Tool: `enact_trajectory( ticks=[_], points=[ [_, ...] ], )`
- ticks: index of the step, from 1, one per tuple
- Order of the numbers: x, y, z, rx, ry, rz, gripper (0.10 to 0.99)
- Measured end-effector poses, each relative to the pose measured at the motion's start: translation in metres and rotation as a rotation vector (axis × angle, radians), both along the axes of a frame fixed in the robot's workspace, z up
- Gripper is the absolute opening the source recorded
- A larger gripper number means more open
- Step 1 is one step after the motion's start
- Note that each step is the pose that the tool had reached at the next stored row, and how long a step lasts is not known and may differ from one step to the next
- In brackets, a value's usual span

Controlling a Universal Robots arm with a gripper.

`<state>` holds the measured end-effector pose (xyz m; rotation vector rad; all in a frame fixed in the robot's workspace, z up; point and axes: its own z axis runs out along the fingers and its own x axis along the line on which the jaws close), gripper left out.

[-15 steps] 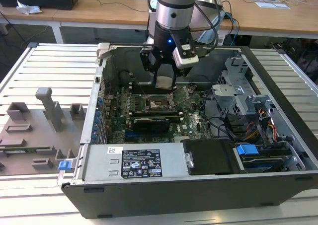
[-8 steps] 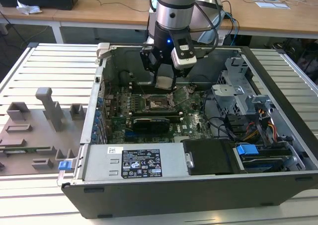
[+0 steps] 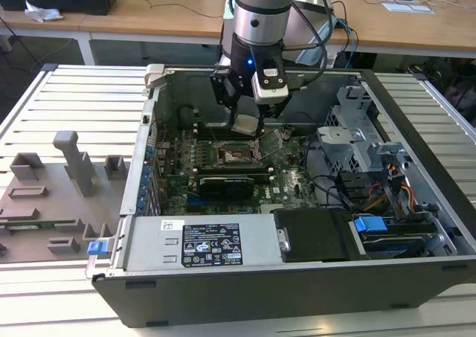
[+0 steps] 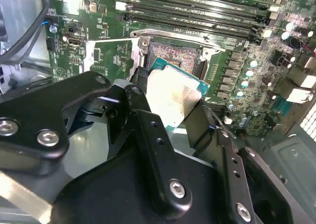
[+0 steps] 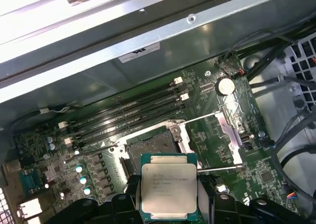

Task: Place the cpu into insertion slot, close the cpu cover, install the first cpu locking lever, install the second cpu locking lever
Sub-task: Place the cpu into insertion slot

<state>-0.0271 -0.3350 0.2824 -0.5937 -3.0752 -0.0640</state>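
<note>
My gripper (image 3: 245, 123) is shut on the cpu (image 3: 244, 121), a flat silver-topped square chip on a green carrier. It hangs a little above the motherboard inside the open computer case. In both wrist views the black fingers (image 4: 140, 83) clamp two opposite edges of the cpu (image 4: 173, 93) (image 5: 168, 184). The insertion slot (image 5: 150, 146) (image 4: 175, 56) lies bare just beyond the chip, its contact grid showing. The cpu cover (image 5: 229, 132) (image 4: 111, 56), a silver frame with a square window, is swung open to the side of the slot.
Long black memory slots (image 5: 128, 112) run along the slot's far side. The case wall (image 3: 149, 136) and a grey box (image 3: 216, 240) with a label bound the board. A drive cage and cables (image 3: 372, 181) sit at the exterior view's right. Grey fixtures (image 3: 52, 196) stand outside the case.
</note>
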Motion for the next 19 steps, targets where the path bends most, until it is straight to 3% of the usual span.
enact_trajectory(
  ticks=[10,19],
  points=[
    [0.0,0.0,-0.0016,-0.004,-0.0001,-0.11,0.545],
    [0.0,0.0,-0.0026,-0.027,-0.0014,-0.224,0.545]
  ],
)
